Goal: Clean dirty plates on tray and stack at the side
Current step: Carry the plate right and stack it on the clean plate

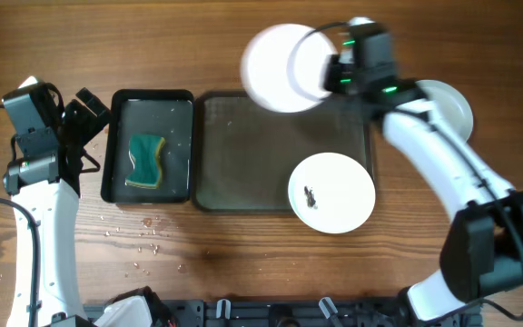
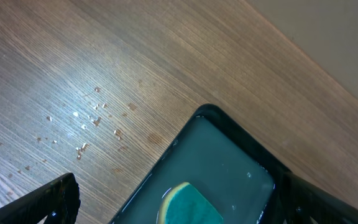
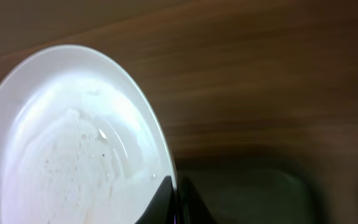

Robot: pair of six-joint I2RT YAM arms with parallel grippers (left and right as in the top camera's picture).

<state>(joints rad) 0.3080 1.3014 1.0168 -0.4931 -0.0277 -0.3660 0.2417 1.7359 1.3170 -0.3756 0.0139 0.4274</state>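
My right gripper (image 1: 337, 73) is shut on the rim of a white plate (image 1: 282, 67) and holds it in the air over the far edge of the dark grey-green tray (image 1: 243, 154). In the right wrist view the plate (image 3: 73, 143) looks wet, and both fingers (image 3: 161, 202) pinch its edge. A second plate (image 1: 331, 193) with a small black smear lies on the tray's near right corner. A third plate (image 1: 450, 104) rests on the table to the right, partly hidden by my right arm. My left gripper (image 1: 84, 113) is open beside the black tray, holding nothing.
A glossy black tray (image 1: 148, 98) wet with scattered water drops lies left of the big tray, with a green-and-yellow sponge (image 1: 145, 162) in it. The left wrist view shows that sponge (image 2: 188, 208) between my open fingers (image 2: 58, 199). Water droplets (image 1: 143, 232) dot the wood near the front.
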